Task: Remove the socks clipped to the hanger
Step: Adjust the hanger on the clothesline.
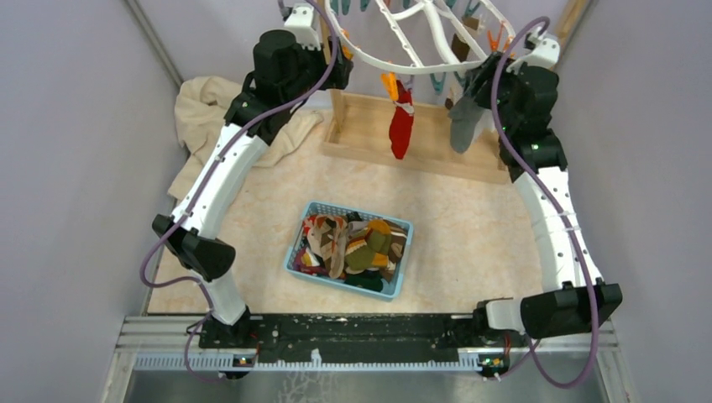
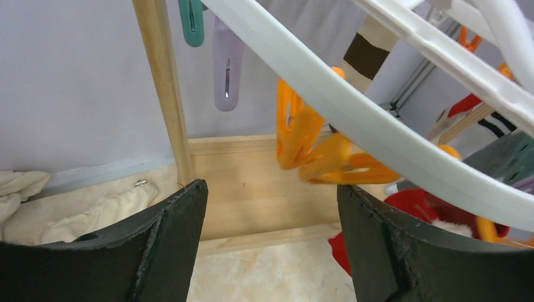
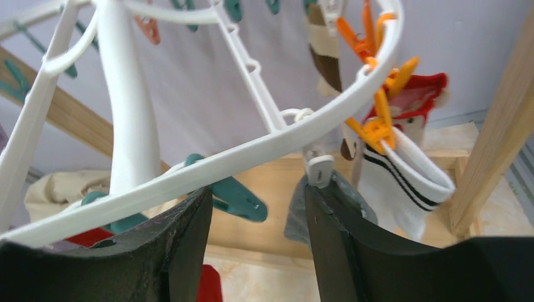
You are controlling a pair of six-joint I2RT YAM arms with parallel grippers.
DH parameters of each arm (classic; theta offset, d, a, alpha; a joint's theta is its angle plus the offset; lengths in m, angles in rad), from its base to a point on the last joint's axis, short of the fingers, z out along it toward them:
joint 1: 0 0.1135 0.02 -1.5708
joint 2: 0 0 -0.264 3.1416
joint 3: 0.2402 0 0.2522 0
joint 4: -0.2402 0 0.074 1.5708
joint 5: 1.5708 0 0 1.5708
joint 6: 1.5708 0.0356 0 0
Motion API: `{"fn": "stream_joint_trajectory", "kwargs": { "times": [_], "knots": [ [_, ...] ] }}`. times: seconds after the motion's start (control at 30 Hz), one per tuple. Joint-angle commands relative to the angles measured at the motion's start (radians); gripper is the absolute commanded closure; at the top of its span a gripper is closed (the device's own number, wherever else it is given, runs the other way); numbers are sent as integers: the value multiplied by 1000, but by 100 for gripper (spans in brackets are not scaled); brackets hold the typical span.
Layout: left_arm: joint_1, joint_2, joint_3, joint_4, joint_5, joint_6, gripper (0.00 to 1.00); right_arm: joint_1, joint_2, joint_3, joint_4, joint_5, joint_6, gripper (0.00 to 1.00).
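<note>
The white hanger (image 1: pixel 395 63) hangs at the back over the wooden rack. A red sock (image 1: pixel 401 126) and a grey sock (image 1: pixel 463 126) dangle from its clips. My left gripper (image 2: pixel 271 185) is open just under the ring (image 2: pixel 352 107), with nothing between its fingers; an orange clip (image 2: pixel 315 157) and the red sock (image 2: pixel 415 204) sit just past its right finger. My right gripper (image 3: pixel 258 189) is open below the ring (image 3: pixel 252 154), between a teal clip (image 3: pixel 236 196) and the grey sock (image 3: pixel 296 217), which hangs from a white clip (image 3: pixel 318 170) against its right finger. A white black-striped sock (image 3: pixel 403 182) hangs further right.
A blue basket (image 1: pixel 295 252) full of socks stands mid-table. A beige cloth (image 1: pixel 201 109) lies crumpled at the back left. The wooden rack frame (image 1: pixel 420 138) stands under the hanger, with an upright post (image 2: pixel 165 88) close to the left gripper. Grey walls close in on both sides.
</note>
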Motion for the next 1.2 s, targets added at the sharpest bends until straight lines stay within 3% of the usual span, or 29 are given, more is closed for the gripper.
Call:
{"fn": "stream_joint_trajectory", "kwargs": {
  "times": [0.0,0.3,0.67,1.0,1.17],
  "knots": [
    [7,-52,-34,-1,13,0,19,-94,22,97,37,-111,135,42],
    [7,-161,-176,20,13,-16,19,-190,79,106,86,-194,254,44],
    [7,-175,-198,18,22,-20,18,-190,88,61,176,-310,238,54],
    [7,-190,-220,22,27,-31,18,-184,36,12,211,-372,213,56],
    [7,-200,-232,21,26,-34,18,-124,8,0,191,-345,159,57]
  ]
}}
